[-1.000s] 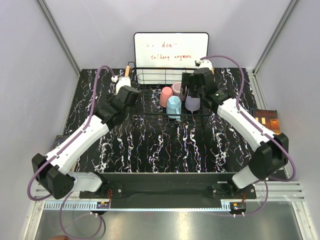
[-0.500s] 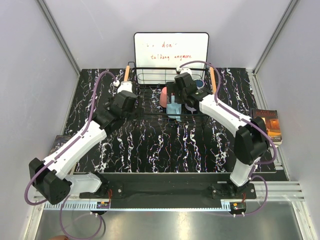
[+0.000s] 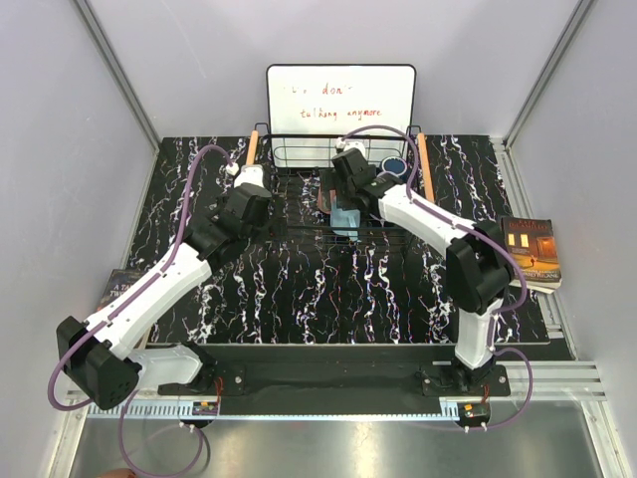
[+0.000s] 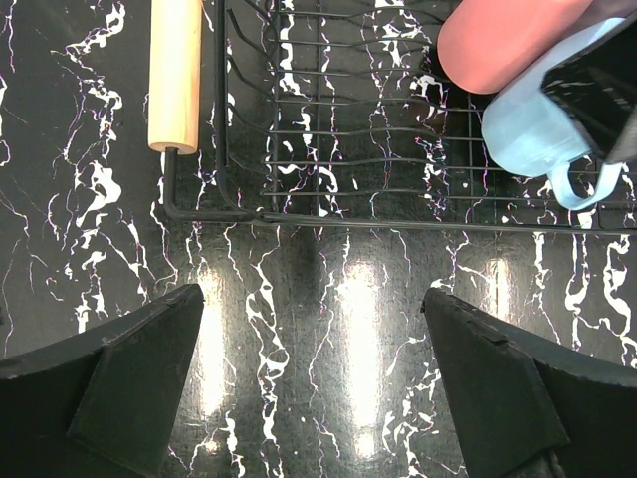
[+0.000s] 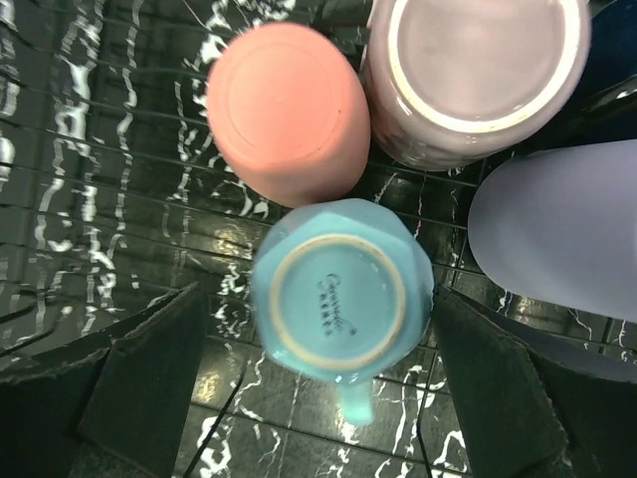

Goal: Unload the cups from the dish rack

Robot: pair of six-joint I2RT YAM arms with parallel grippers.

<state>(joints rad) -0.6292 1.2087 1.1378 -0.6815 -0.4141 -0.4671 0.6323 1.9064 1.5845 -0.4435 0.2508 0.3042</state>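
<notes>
The black wire dish rack with wooden handles stands at the back of the table. In the right wrist view the light blue cup, salmon pink cup, mauve cup and lavender cup stand upside down in it. The navy cup sits at the rack's far right. My right gripper is open above the light blue cup, one finger on each side, apart from it. My left gripper is open and empty over the table in front of the rack's near left corner.
A white board with writing leans behind the rack. A book lies at the right table edge and another flat item at the left edge. The rack's left wooden handle is just ahead of my left gripper.
My right gripper has swung left across the rack, from over the lavender cup to over the light blue cup. My left gripper has edged a little toward the front.
</notes>
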